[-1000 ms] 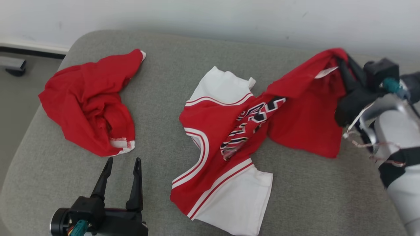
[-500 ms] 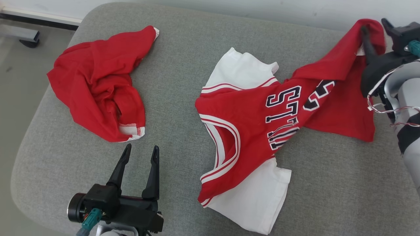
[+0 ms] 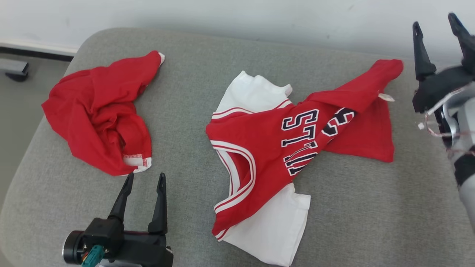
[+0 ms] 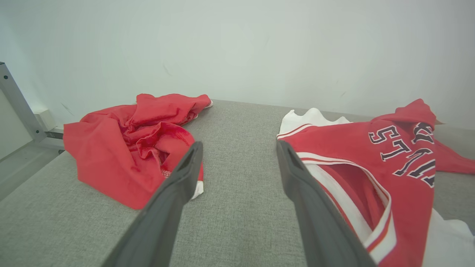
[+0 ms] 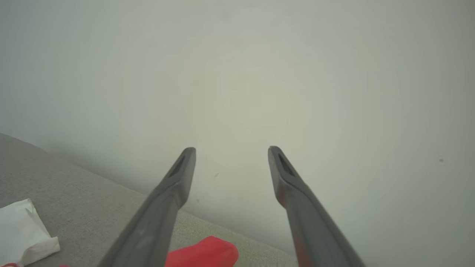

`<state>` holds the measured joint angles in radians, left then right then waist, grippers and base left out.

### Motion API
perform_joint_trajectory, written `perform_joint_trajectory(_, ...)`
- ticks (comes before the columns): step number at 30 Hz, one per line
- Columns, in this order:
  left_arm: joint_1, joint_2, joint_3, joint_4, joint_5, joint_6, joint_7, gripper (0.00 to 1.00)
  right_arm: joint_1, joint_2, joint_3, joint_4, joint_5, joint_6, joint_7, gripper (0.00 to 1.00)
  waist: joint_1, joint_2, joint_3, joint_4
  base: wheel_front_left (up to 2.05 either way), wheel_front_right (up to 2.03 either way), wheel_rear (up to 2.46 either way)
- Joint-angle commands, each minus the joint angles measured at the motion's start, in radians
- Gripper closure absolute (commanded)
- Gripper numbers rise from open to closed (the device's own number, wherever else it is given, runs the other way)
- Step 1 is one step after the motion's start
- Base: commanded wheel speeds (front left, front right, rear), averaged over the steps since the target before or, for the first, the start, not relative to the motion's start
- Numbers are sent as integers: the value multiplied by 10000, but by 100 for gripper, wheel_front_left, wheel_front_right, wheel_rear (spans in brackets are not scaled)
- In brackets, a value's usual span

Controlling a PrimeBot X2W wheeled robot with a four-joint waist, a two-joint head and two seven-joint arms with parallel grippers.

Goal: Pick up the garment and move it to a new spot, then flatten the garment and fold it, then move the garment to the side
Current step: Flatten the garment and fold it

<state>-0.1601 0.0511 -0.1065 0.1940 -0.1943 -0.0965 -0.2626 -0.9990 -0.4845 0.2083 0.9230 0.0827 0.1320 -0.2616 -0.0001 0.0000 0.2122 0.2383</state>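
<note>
The garment [image 3: 267, 148], a red jersey with white sleeves and dark lettering, lies rumpled on the grey cushion [image 3: 193, 89]; its red hem corner [image 3: 386, 70] stretches toward the far right. My right gripper [image 3: 434, 20] hangs open above and to the right of that corner, apart from the cloth. In the right wrist view the right gripper [image 5: 232, 149] faces the pale wall, with the red corner [image 5: 202, 254] below its fingers. My left gripper [image 3: 145, 177] rests open near the front left, to the left of the garment [image 4: 371, 159]. Nothing sits between the left gripper's [image 4: 239, 144] fingers.
A second crumpled red cloth [image 3: 100, 111] with white trim lies at the cushion's left, just beyond my left fingertips [image 4: 137, 144]. A pale wall [image 3: 237, 18] runs close behind the cushion. Floor and a metal foot [image 3: 15, 70] lie off the left edge.
My right gripper has opened and let go of the garment's red corner, which has dropped onto the cushion, and the gripper has risen clear. The head camera has shifted. The left gripper stays open.
</note>
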Motion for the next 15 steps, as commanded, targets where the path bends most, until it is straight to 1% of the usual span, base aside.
perform_joint_trajectory(1, 201, -9, 114, -50, 77, -7, -33, 0, 679, 11, -284, -516, 311, -27, -39, 0, 1, 0, -352, -297, 0, 0, 0)
perform_joint_trajectory(2, 321, -8, 288, -110, 131, -20, -33, 0, 1392, -24, -609, -1250, 453, -25, -25, 0, 1, 0, -489, -407, 0, 0, 0)
perform_joint_trajectory(7, 659, -6, 697, -217, 283, -67, -33, 0, 3538, 252, -1554, -2970, 503, -27, -25, 0, 1, 0, -805, -587, 0, 0, 0)
perform_joint_trajectory(9, 750, -10, 845, -274, 333, -46, -33, 0, 4498, 442, -1999, -3601, 512, -25, -26, 0, 1, 0, -885, -581, 0, 0, 0)
perform_joint_trajectory(10, 824, -11, 966, -306, 360, -59, -33, 0, 5489, 736, -2443, -4060, 476, -27, -24, 0, 1, 0, -941, -555, 0, 0, 0)
perform_joint_trajectory(12, 856, -8, 1038, -344, 364, -77, -33, 0, 6299, 967, -2713, -4396, 383, -27, -26, 0, 1, 0, -943, -516, 0, 0, 0)
perform_joint_trajectory(15, 924, -10, 1095, -402, 385, -106, -33, 0, 7075, 1272, -2725, -4682, 256, -27, -28, 0, 1, 0, -874, -523, 0, 0, 0)
